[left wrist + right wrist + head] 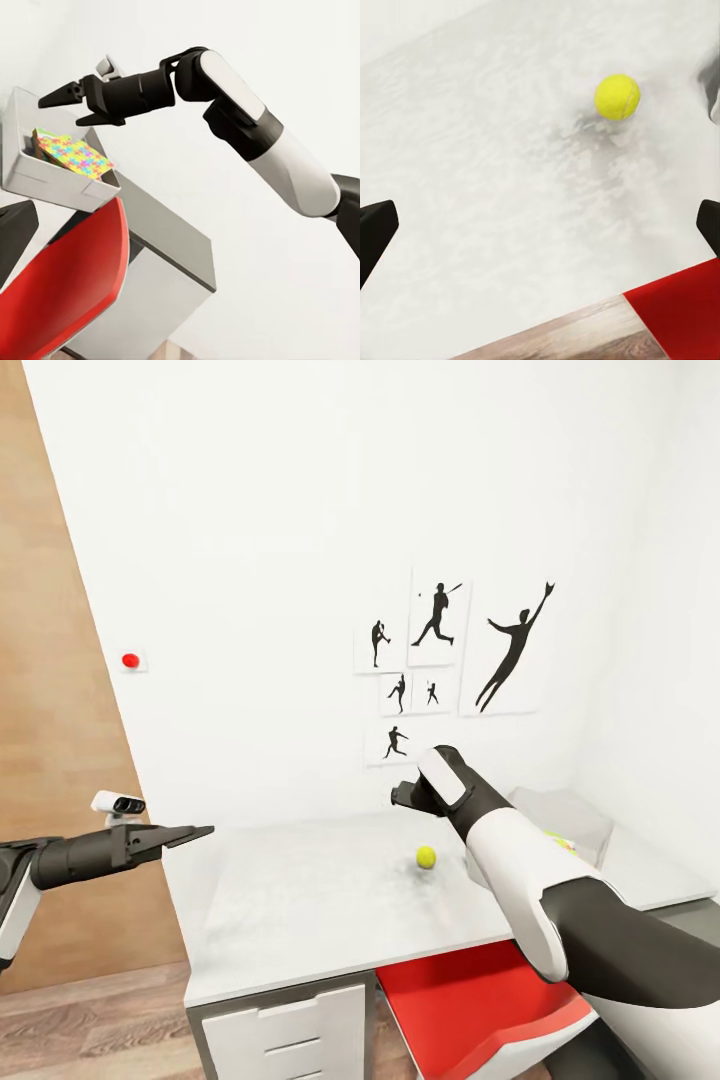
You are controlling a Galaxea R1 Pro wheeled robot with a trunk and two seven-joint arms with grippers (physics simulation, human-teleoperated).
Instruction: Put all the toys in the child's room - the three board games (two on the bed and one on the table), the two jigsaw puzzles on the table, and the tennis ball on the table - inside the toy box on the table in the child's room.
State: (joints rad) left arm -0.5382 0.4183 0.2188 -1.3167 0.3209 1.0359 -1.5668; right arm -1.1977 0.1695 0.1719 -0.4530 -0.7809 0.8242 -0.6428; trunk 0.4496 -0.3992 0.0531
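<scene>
While the small yellow-green tennis ball [426, 856] is lying on the light-grey table [300, 910], the empty right gripper [61, 99] is hovering with fingers apart. The left gripper [196, 832] is open beside the white wall [250, 560] hung with black baseball-player silhouette prints [440, 650].

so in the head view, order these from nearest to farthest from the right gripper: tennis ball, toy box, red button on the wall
1. tennis ball, on the table just below the right gripper.
2. toy box, at the table's far right corner, beyond the arm.
3. red button, on the wall far to the left.

no readable text, labels, brands or numbers anywhere
</scene>
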